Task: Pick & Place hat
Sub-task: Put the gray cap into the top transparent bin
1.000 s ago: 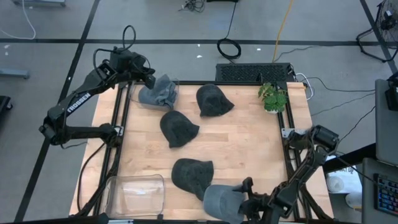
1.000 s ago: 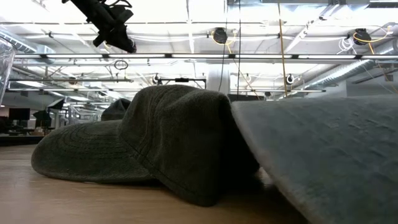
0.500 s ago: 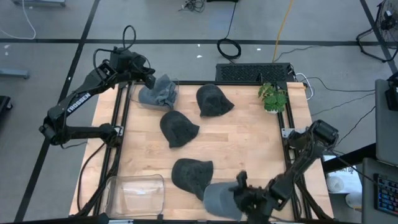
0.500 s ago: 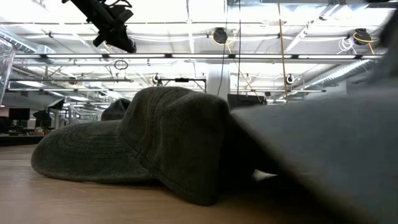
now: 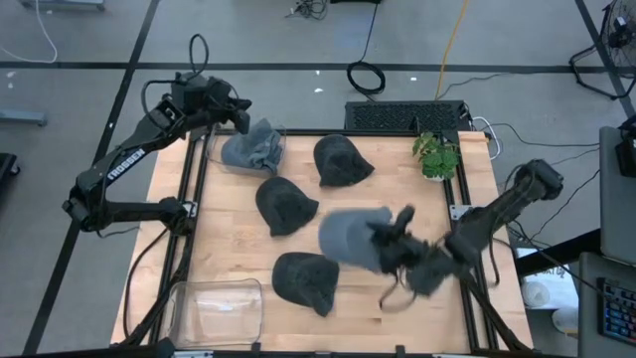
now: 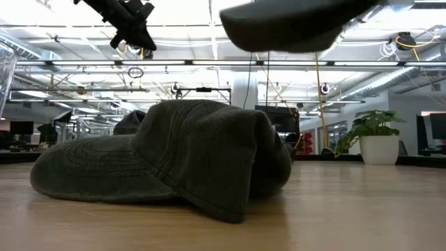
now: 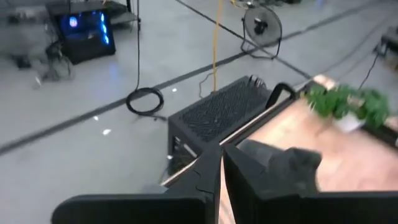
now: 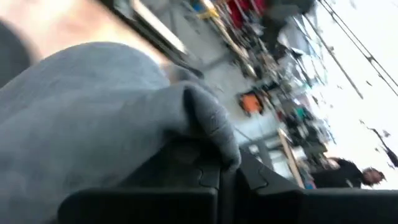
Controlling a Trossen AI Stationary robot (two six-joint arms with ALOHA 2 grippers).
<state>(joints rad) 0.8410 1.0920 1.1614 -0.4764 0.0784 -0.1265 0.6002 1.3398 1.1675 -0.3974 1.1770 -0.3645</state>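
From above, the right gripper (image 5: 397,244) sits right of centre, clamped on a grey hat (image 5: 350,237) held over the wooden table (image 5: 417,204). The left gripper (image 5: 237,117), fingers together, hangs at upper left by another grey hat (image 5: 252,147).

At table level, a dark hat (image 6: 167,160) fills the centre; the lifted hat shows at the top edge.

Right wrist: grey fabric bunched between closed fingers (image 8: 208,180).

Big open lab or workshop: grey floor (image 5: 278,40) with cables, ceiling pipes (image 6: 209,64) above the wooden table (image 5: 397,199).
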